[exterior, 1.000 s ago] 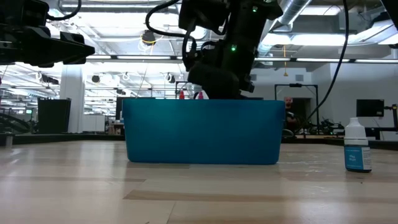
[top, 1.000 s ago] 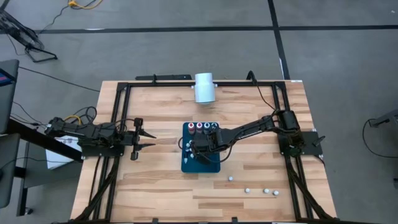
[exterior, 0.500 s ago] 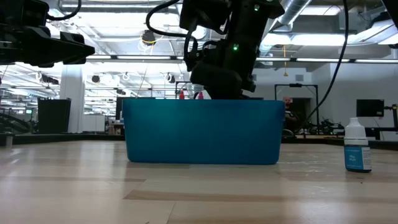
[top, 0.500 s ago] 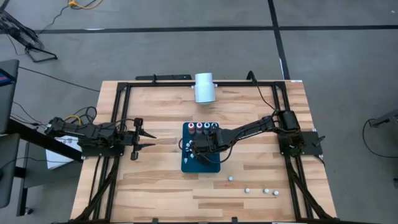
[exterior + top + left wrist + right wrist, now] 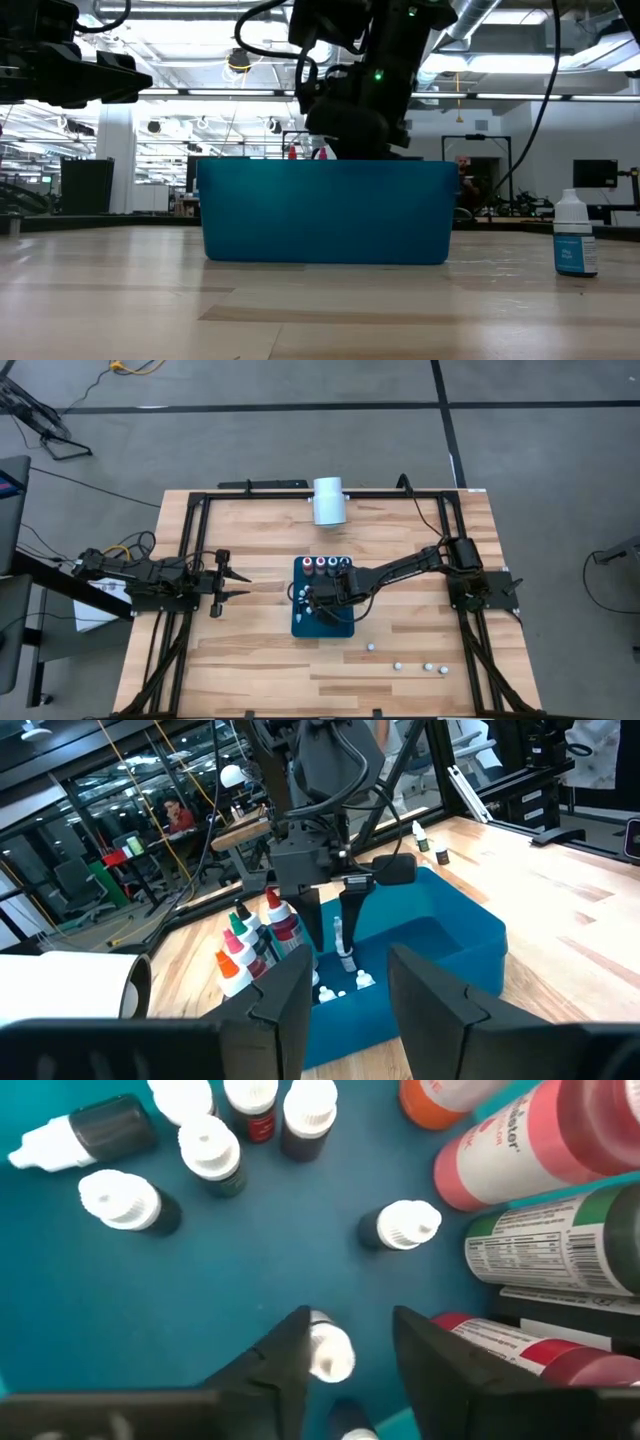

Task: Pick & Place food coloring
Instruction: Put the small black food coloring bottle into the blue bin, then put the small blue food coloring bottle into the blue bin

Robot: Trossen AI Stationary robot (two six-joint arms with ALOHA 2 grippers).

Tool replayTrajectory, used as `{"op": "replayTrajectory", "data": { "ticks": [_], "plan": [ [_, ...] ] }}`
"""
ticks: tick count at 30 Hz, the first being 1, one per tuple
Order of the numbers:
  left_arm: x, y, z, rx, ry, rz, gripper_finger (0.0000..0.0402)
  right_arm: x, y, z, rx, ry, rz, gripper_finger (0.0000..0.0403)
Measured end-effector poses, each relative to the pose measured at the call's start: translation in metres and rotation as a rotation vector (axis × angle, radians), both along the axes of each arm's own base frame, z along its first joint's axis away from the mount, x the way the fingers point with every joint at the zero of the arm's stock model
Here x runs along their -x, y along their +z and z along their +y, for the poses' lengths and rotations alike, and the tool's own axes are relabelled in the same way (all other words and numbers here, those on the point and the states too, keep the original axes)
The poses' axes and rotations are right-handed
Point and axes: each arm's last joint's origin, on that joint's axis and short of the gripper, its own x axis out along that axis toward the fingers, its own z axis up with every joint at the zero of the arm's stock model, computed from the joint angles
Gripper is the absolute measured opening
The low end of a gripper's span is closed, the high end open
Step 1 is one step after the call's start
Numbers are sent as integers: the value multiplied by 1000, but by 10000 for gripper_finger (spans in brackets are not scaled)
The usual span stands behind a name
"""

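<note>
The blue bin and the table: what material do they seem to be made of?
The bin looks like plastic, with a matte finish: one even teal colour, smooth walls, and rounded corners in the left wrist view. The table looks like wood, probably butcher block: pale jointed strips with grain and a soft sheen in the low view.

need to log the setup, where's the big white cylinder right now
In the high view the white cylinder lies on its side at the table's far edge, near the middle, beyond the blue bin of food coloring bottles.

grey floor (image 5: 300,440) crossed by dark lines; bright ceiling lights (image 5: 180,90) beyond.
</note>
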Motion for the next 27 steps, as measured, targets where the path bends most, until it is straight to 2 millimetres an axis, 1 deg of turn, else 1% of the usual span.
{"op": "replayTrajectory", "data": {
  "ticks": [5, 7, 10, 16, 24, 27],
  "plan": [
    [0, 0, 0, 0, 0, 0, 123, 0, -1, -1, 25, -19, -5, 194],
    [0, 0, 0, 0, 0, 0, 123, 0, -1, -1, 28, -17, -4, 213],
    [0, 0, 0, 0, 0, 0, 123, 0, -1, -1, 29, -17, -4, 229],
    [0, 0, 0, 0, 0, 0, 123, 0, 2, 0, 30, -14, 1, 232],
    [0, 0, 0, -1, 0, 0, 123, -3, 17, 7, 31, 3, -8, 220],
    [0, 0, 0, 0, 0, 0, 123, -5, 26, 9, 34, 14, -6, 219]
  ]
}}
